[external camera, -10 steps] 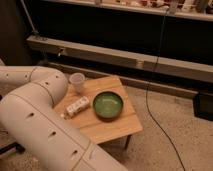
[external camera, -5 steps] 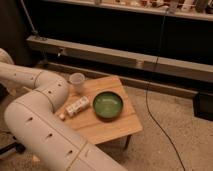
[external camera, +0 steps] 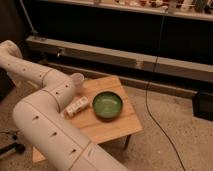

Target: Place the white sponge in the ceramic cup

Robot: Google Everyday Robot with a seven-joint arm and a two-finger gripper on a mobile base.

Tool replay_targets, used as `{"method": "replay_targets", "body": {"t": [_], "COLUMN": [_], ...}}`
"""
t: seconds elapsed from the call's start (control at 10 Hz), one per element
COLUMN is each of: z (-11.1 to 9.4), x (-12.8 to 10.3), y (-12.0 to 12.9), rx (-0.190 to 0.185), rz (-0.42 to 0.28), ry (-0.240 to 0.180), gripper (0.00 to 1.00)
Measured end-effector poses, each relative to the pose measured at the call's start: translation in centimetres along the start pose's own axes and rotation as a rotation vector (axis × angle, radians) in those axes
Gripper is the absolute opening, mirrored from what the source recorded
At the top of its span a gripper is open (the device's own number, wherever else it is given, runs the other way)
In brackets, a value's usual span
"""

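The arm (external camera: pixel 47 110) has swung its elbow in over the near left part of the table (external camera: pixel 117 131) since a moment ago, and its pale casing now overlaps the left edge of the cup (external camera: pixel 78 80). The gripper is out of sight: the forearm runs up and away to the left edge of the view and the hand end never shows. Its jaws stand wide, with nothing of the task in them. The sponge (external camera: pixel 78 106) lies flat on the wood, just beside the arm's casing and a little left of the bowl (external camera: pixel 107 105), not touching the bowl. The cup stands upright behind the sponge, near the table's back left corner. Further right a dark cable (external camera: pixel 154 75) hangs down to the floor
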Motion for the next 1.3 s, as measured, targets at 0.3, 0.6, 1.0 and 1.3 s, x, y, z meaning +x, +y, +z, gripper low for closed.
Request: {"method": "replay_targets", "body": {"t": [0.3,0.6,1.0,1.3], "z": [1.0,3.3,3.2,3.5], "x": [-1.7,-1.9,1.4,2.3], "y": [-2.7,-7.4,-7.6,-7.5], "rx": [0.009,-0.010,-0.070,-0.066], "rz": [-0.010,0.001,0.029,0.088], "ry": [-0.030,-0.047,-0.045,-0.041], "gripper": [0.65,0.65,0.65,0.65]}}
